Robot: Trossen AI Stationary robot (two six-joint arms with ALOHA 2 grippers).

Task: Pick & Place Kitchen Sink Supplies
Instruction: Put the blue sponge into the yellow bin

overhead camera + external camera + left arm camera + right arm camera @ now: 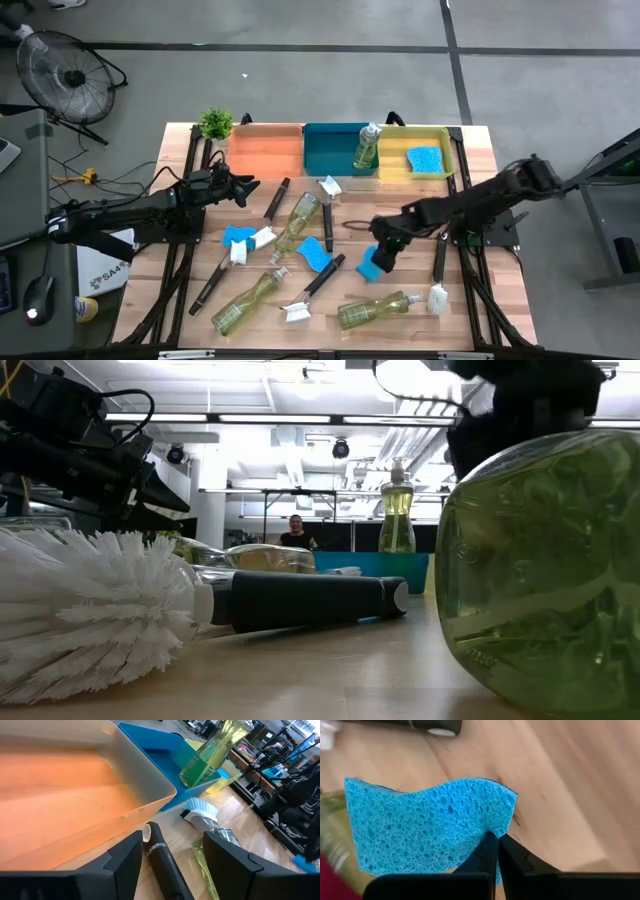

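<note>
My right gripper (384, 254) is shut on a bright blue sponge (368, 268) over the middle right of the table. My left gripper (243, 187) is open and empty by the near wall of the orange bin (265, 150). In the left wrist view its fingers stand on either side of a black brush handle (161, 857) lying below them, without touching it. Several clear bottles of yellow-green liquid, such as one (296, 222), blue sponges (238, 236) and white-headed brushes (312, 290) lie on the table. One bottle (367, 147) stands upright at the teal bin. My right gripper pinches the sponge's edge (490, 834), near one corner, between its two shut fingers (485, 855). The sponge's broad face (425, 827) spreads out beyond the fingertips and is bent in a wave. It is clear of the table.
Orange, teal (335, 148) and yellow (440, 135) bins stand in a row at the far edge; a blue sponge (424, 158) lies in the yellow one. A small green plant (215, 123) stands at the far left corner. A bottle (375, 310) and brush (438, 270) lie near my right gripper.
</note>
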